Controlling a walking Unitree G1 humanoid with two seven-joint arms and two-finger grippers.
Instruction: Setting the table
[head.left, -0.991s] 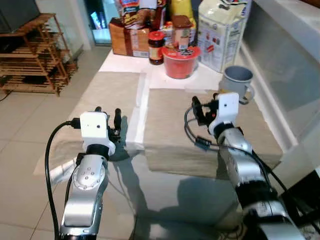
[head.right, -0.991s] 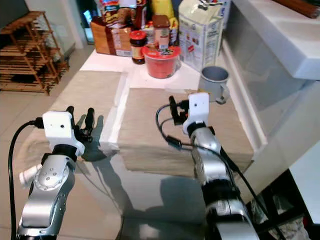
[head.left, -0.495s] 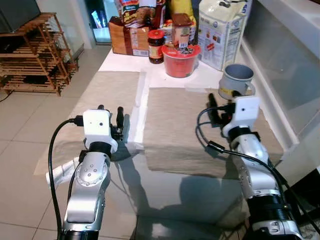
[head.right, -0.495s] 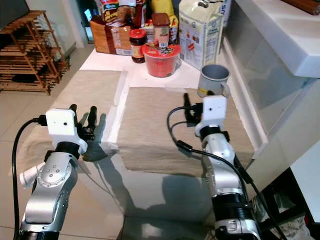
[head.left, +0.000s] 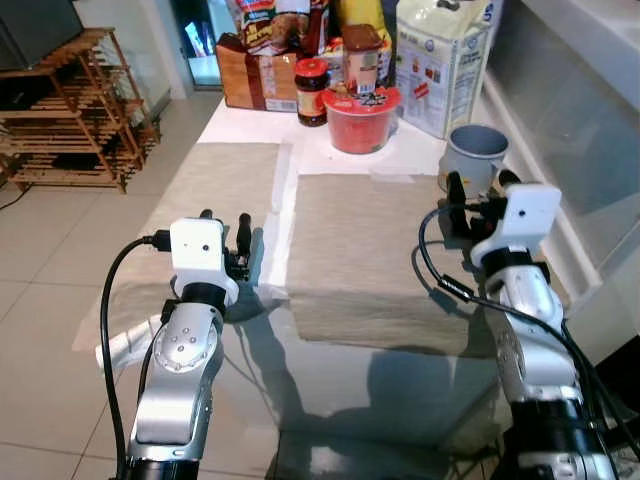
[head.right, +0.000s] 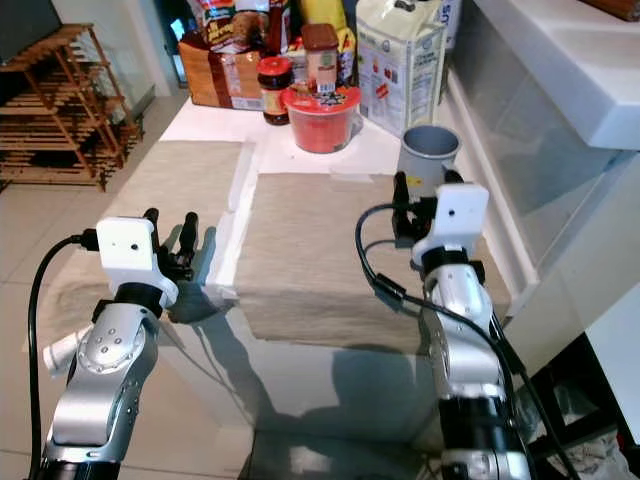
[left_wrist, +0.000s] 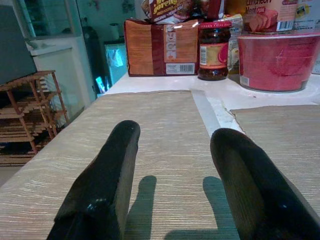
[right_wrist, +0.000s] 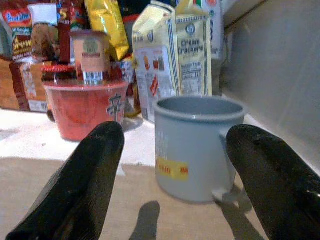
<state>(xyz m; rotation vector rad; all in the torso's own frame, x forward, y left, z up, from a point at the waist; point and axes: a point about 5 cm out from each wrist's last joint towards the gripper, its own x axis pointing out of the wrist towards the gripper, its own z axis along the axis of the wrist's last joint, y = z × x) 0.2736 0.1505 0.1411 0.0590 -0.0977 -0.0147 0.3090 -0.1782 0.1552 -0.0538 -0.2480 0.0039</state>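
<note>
Two fingers of the right gripper (right_wrist: 172, 172) stand spread, framing the grey mug (right_wrist: 192, 145) untouched. The left gripper (left_wrist: 172, 177) hovers spread above its placemat (left_wrist: 125, 135). An off-centre approach could tip the mug toward the tabletop (head.left: 255, 125) edge.

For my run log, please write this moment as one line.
right gripper: open, facing grey mug | left gripper: open over left placemat | mug: not gripped

Grey mug (right_wrist: 192, 145) upright between the spread right pincer (right_wrist: 177, 180) fingers.

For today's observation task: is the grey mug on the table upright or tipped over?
Upright. The grey mug stands on its base with its open rim facing up, in front of the right gripper, whose fingers are spread.
</note>
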